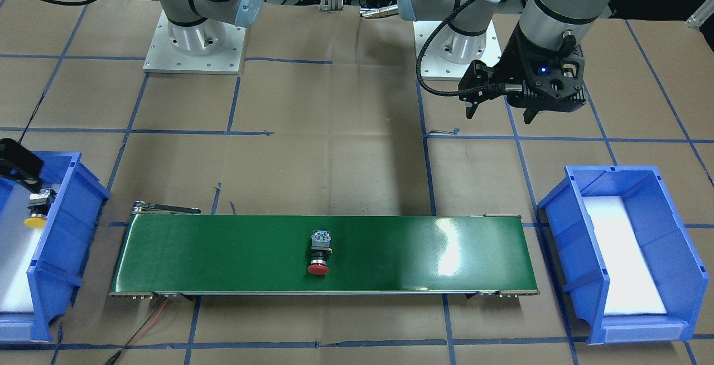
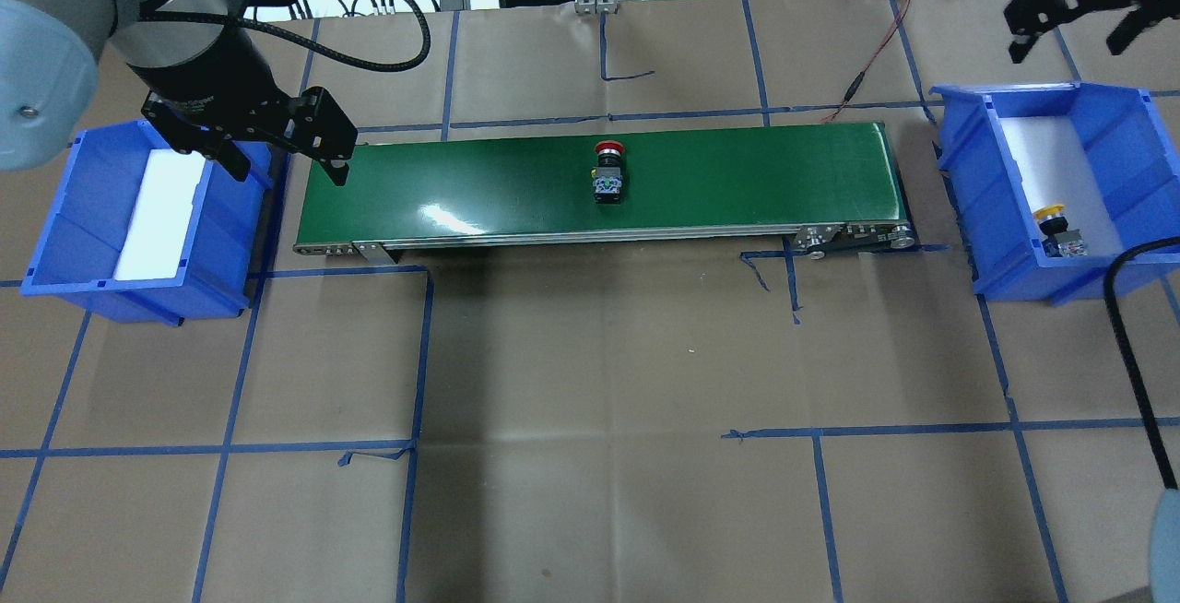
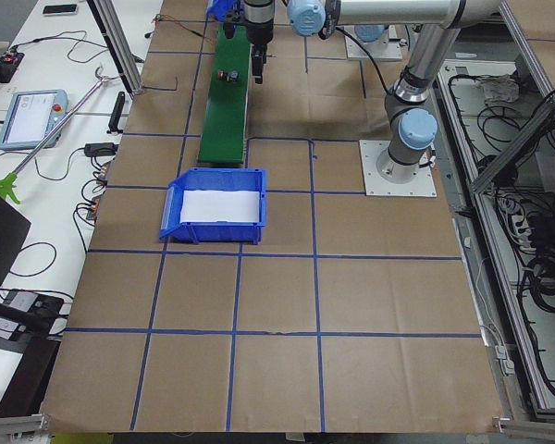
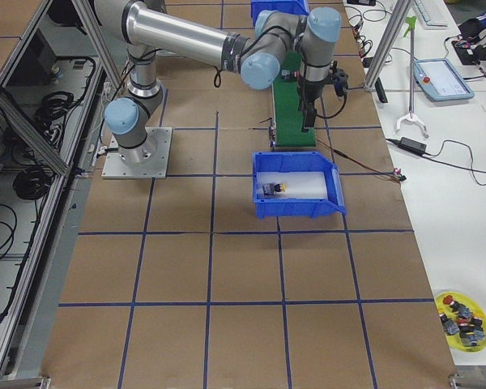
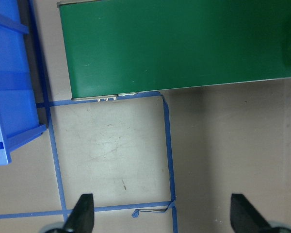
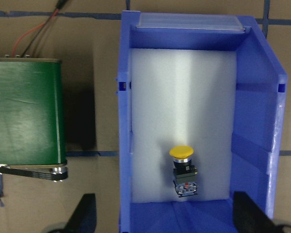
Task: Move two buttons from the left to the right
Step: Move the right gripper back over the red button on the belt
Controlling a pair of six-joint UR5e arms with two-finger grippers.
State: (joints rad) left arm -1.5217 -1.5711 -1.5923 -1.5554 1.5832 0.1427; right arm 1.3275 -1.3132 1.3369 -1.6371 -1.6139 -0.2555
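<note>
Red button (image 2: 607,170) lies on conveyor belt (image 2: 737,179), yellow button (image 6: 183,167) in blue bin (image 6: 252,145); left gripper (image 2: 289,170) and edge-cropped right gripper (image 2: 1069,36) gape, empty.

Two buttons (image 2: 608,170); two blue bins (image 2: 221,243); one conveyor (image 2: 737,179)

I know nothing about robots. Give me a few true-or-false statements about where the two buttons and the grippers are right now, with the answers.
1. The red button lies on the green belt. True.
2. The right gripper holds the yellow button. False: the button lies in the right blue bin, with the gripper open above it.
3. The left gripper is open. True.
4. The left gripper hangs right over the red button. False: it hangs near the belt's left end, while the button sits at mid-belt.
</note>
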